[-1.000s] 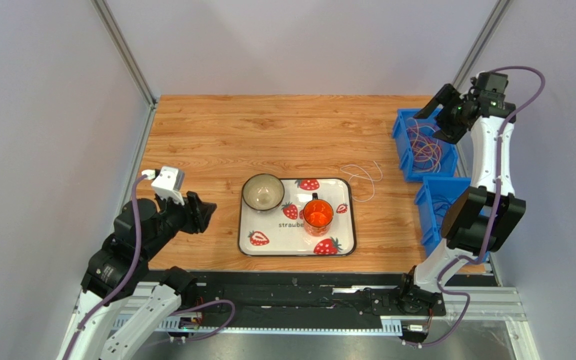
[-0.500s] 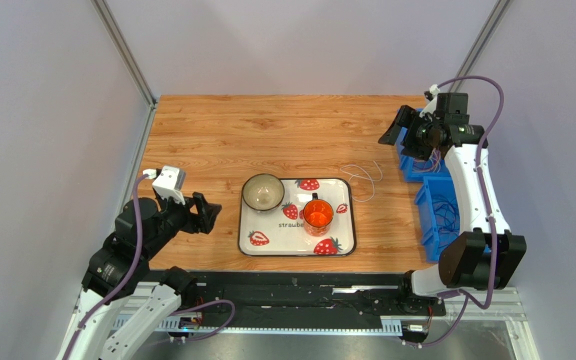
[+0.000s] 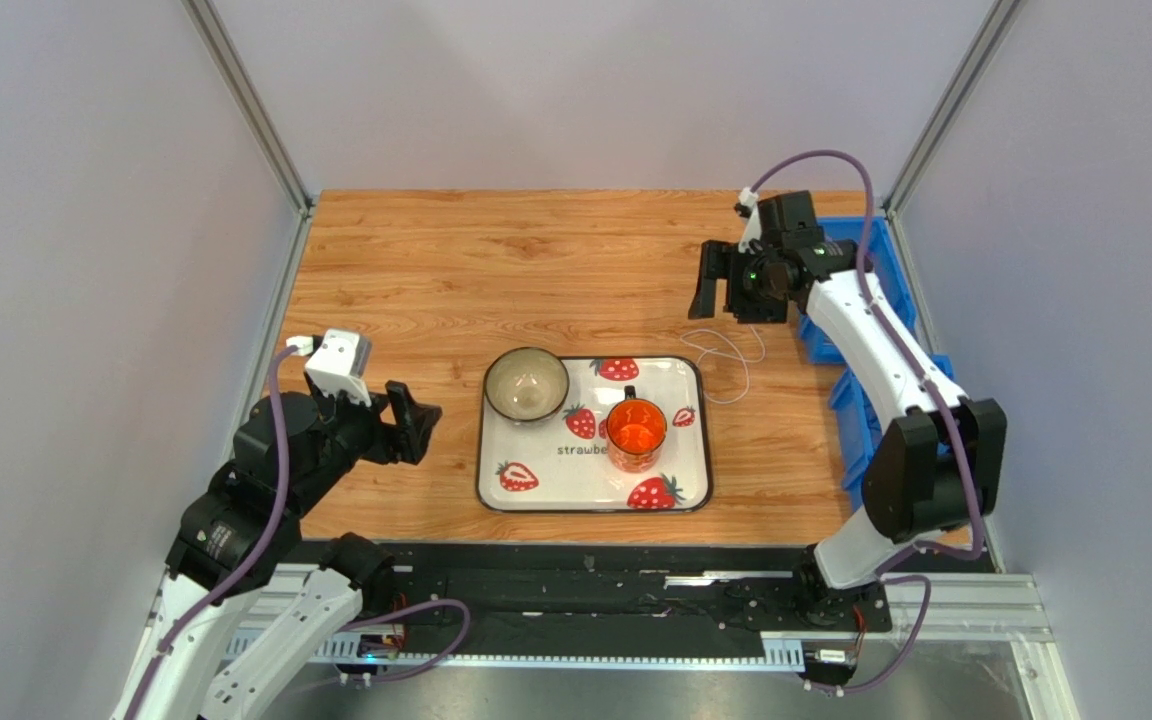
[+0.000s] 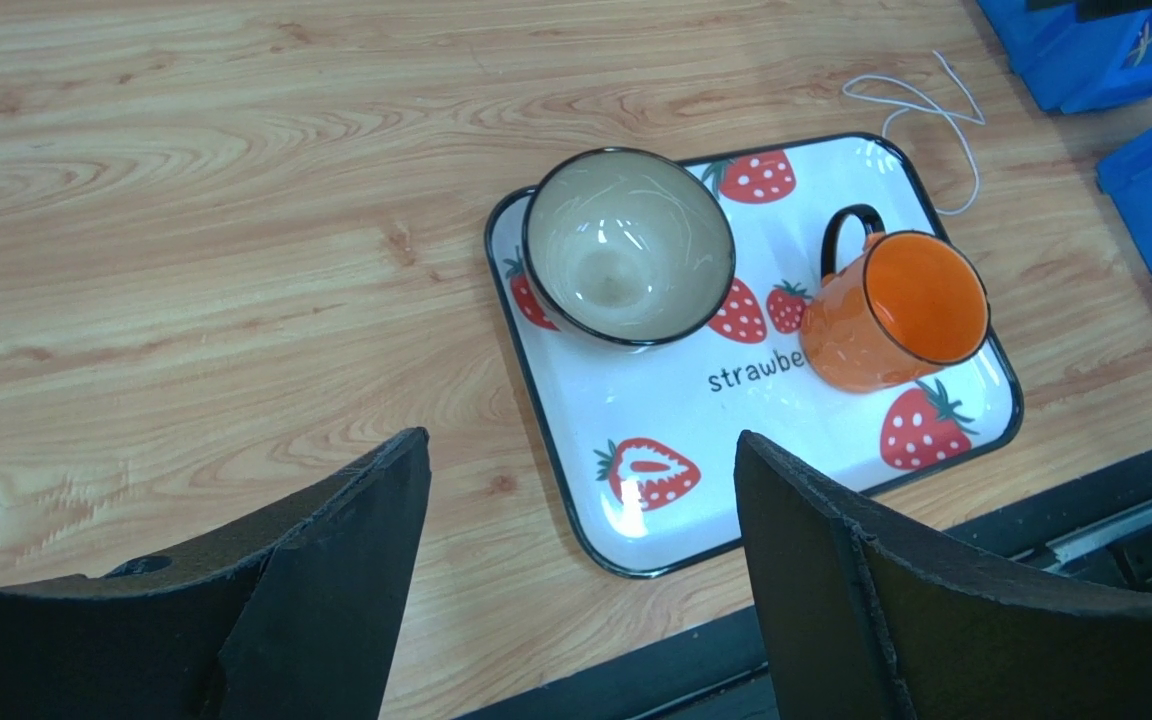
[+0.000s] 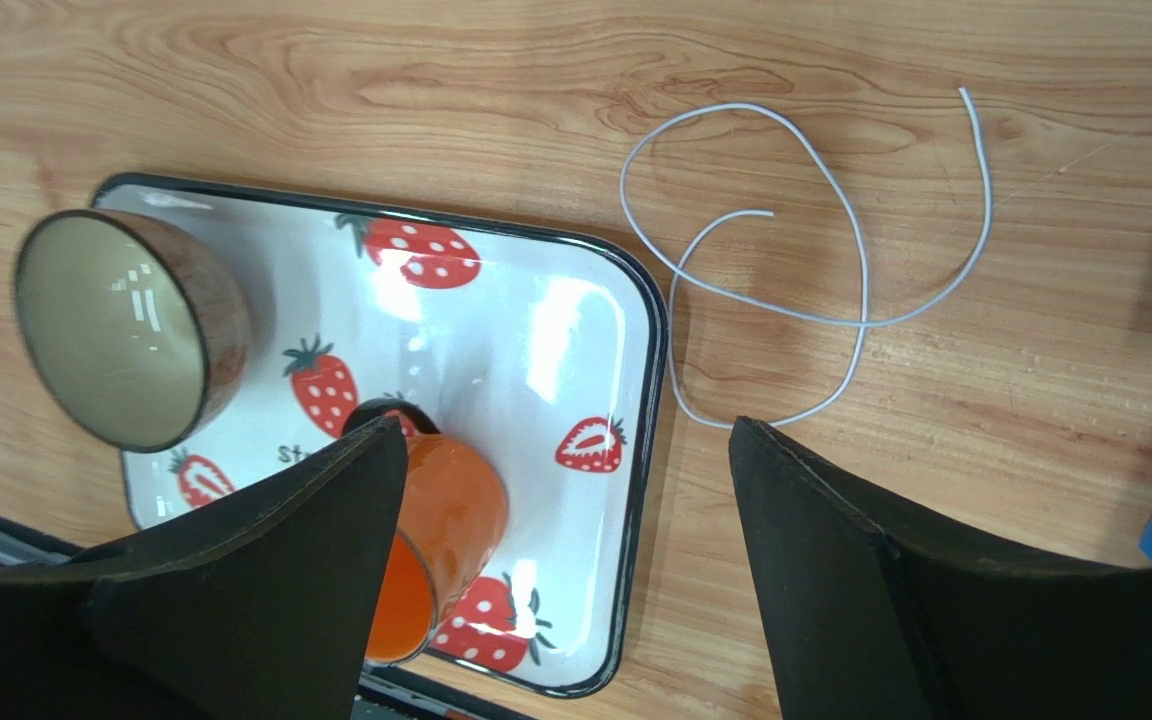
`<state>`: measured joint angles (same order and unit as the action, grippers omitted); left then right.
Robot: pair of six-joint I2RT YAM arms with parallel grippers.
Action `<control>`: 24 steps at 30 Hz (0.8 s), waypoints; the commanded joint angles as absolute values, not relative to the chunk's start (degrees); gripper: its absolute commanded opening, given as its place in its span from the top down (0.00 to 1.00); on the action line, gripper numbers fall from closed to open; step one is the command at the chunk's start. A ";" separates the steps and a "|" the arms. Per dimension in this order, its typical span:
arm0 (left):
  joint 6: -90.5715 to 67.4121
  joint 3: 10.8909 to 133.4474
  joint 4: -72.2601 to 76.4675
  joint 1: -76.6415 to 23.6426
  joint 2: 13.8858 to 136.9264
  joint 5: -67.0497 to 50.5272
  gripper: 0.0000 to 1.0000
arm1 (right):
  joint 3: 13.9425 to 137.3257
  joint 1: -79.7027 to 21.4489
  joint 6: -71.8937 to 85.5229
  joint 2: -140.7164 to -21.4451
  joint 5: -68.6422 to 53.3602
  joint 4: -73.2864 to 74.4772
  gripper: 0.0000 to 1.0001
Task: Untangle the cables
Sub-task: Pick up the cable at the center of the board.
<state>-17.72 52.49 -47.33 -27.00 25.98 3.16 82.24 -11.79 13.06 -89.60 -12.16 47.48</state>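
While its two fingers [image 5: 267, 585] are spread wide with nothing between them, the right gripper [image 5: 564, 450] hangs close to a thin pale cable [image 5: 856, 320]. The cable lies in loose loops on the wooden table [image 5: 387, 90], just beside the strawberry tray [image 5: 654, 345]. The left gripper [image 4: 579, 450] is spread wide too and holds nothing, near the tray's other side. A bowl [image 5: 117, 323] and an orange mug [image 5: 440, 525] sit on the tray.
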 commanded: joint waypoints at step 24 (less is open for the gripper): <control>-18.02 52.65 -46.67 -27.07 27.25 5.36 0.19 | 99.14 -15.64 5.54 -116.98 2.11 51.59 0.19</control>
